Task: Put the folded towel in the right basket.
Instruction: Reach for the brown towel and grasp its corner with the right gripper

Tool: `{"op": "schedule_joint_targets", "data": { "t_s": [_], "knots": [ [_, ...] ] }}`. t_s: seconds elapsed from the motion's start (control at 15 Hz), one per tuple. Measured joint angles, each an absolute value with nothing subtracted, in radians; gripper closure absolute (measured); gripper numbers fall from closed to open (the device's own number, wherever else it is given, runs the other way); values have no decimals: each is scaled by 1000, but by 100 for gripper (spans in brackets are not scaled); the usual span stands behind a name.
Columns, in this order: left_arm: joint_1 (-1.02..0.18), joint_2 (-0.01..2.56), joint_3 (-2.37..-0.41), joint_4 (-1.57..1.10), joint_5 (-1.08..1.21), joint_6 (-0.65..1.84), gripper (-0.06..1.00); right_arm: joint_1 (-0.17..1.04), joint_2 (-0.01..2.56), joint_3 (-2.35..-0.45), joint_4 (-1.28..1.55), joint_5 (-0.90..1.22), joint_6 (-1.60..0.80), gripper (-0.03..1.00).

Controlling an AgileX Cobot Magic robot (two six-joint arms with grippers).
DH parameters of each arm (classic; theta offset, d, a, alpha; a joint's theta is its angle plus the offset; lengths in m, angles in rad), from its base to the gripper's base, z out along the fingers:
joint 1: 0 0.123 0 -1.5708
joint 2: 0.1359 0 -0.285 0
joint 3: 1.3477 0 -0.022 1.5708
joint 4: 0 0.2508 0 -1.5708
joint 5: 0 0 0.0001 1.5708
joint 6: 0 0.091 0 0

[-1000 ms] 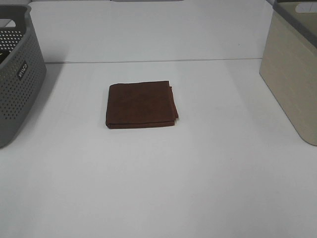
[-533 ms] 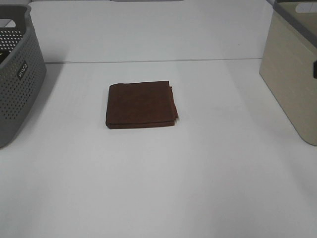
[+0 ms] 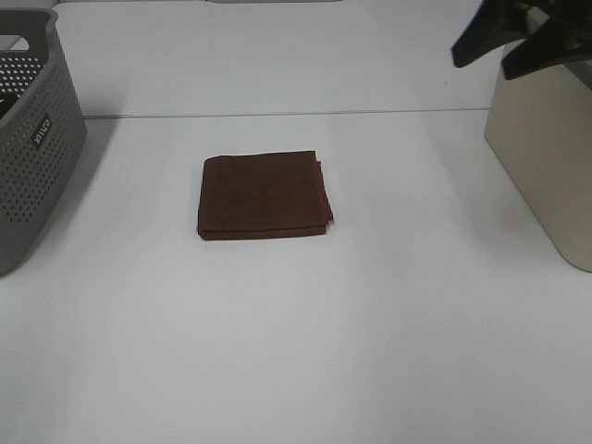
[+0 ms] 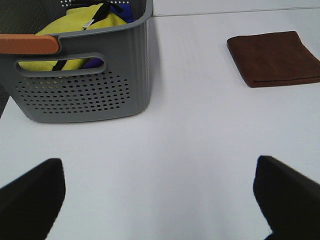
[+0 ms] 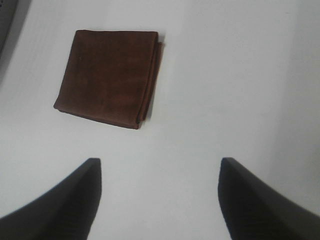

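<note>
towel (image 3: 264,196) lies folded in the middle of the table (image 3: 296,351), well apart from the right basket (image 3: 546,157), so no step is done yet; right pincer (image 5: 160,165) and left pincer (image 4: 160,165) both gape wide, holding nothing.

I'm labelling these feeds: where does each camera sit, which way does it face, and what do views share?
Exterior high: mounted high, looking down on the white table with brown folded towel, grey basket and beige basket; right gripper shows.
Left wrist: on the left arm, facing the grey basket and towel; left gripper open.
Right wrist: on the right arm, looking down at the towel; right gripper open.
Shared: the towel, in all three.
</note>
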State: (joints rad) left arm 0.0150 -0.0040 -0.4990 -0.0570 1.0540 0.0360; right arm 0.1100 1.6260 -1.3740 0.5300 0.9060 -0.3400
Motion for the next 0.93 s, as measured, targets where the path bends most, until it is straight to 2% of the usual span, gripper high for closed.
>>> {"op": "schedule_joint_targets", "data": {
  "t_s": [0.27,0.53,0.93],
  "knots": [
    [15,-4,-499,-57,1054,36,-2,213,1884,-1611,541,958,-327,33],
    [15,-4,-499,-57,1054,36,-2,213,2122,-1808,576,1065,-324,33],
    [15,-4,-499,-57,1054,36,-2,213,2395,-1966,682,1095,-322,33]
  ]
}}
